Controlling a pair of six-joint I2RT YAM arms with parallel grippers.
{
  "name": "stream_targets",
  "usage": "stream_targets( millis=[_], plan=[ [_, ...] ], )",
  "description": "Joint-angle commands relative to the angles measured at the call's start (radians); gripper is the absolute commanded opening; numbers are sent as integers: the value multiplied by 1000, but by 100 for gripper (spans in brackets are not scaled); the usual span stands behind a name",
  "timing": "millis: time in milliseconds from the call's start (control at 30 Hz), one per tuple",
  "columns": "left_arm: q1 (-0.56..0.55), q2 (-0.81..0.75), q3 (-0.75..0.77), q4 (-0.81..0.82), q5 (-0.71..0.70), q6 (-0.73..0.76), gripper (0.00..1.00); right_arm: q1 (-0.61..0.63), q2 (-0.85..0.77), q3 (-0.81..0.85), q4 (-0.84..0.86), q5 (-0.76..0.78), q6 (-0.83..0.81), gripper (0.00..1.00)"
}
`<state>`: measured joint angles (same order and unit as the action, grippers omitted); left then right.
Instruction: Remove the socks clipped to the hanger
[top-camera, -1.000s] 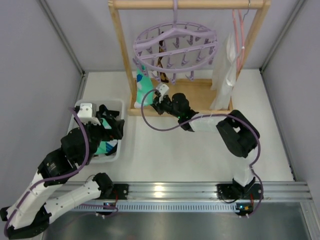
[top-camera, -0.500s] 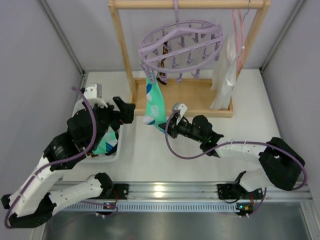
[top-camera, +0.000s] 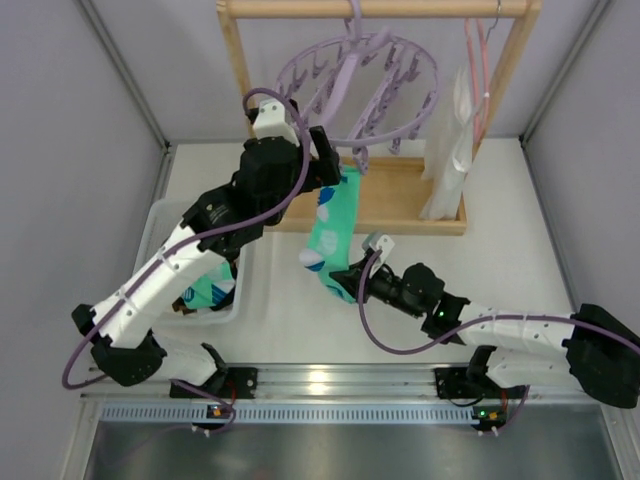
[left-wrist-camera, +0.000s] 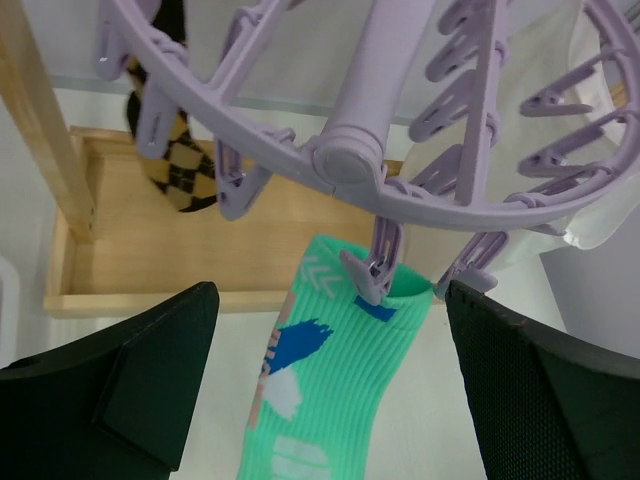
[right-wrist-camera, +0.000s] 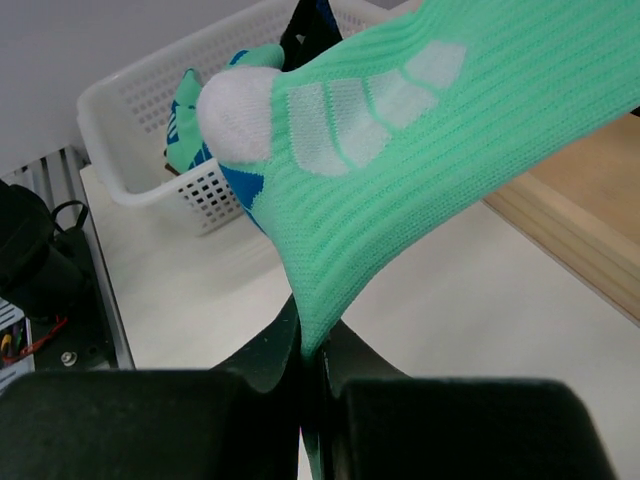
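The table (top-camera: 520, 260) is bare to the right of the wooden rack (top-camera: 400, 205) and in front of it, with grey walls close on 2 sides. The white basket (top-camera: 236, 300) sits at the left edge, and the left arm crosses above it. That arm reaches up and forward to the rack. The left gripper (top-camera: 330, 165) is spread wide under the tilted lavender hanger (top-camera: 352, 75). Its 2 fingers (left-wrist-camera: 150, 380) stand on either side of 2 pegs (left-wrist-camera: 375, 265) and grasp nothing.

Those pegs clip the cuff of the teal sock (top-camera: 335, 235), which stretches diagonally down toward the near table. The right arm lies low and extended along the table. The right gripper (top-camera: 360, 285) is closed tight on the sock's lower end.

A diamond-check sock (left-wrist-camera: 180, 165) hangs from a peg nearer the rack's post. It is cut off in the left wrist view and hidden behind the left arm from above. The basket holds other socks (right-wrist-camera: 190, 110), and I cannot tell how many.
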<state>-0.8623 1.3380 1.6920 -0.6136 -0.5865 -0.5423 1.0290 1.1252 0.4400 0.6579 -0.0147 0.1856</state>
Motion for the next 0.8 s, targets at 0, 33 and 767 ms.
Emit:
stream_targets(
  millis=[0, 33, 767],
  plan=[
    [2, 56, 87, 77, 39, -41, 99, 28, -31, -6, 17, 103, 21, 0],
    [-1, 70, 96, 77, 33, -36, 99, 34, -27, -6, 22, 116, 21, 0],
    [-205, 271, 256, 69, -317, 153, 98, 175, 185, 100, 74, 401, -43, 0]
  ],
)
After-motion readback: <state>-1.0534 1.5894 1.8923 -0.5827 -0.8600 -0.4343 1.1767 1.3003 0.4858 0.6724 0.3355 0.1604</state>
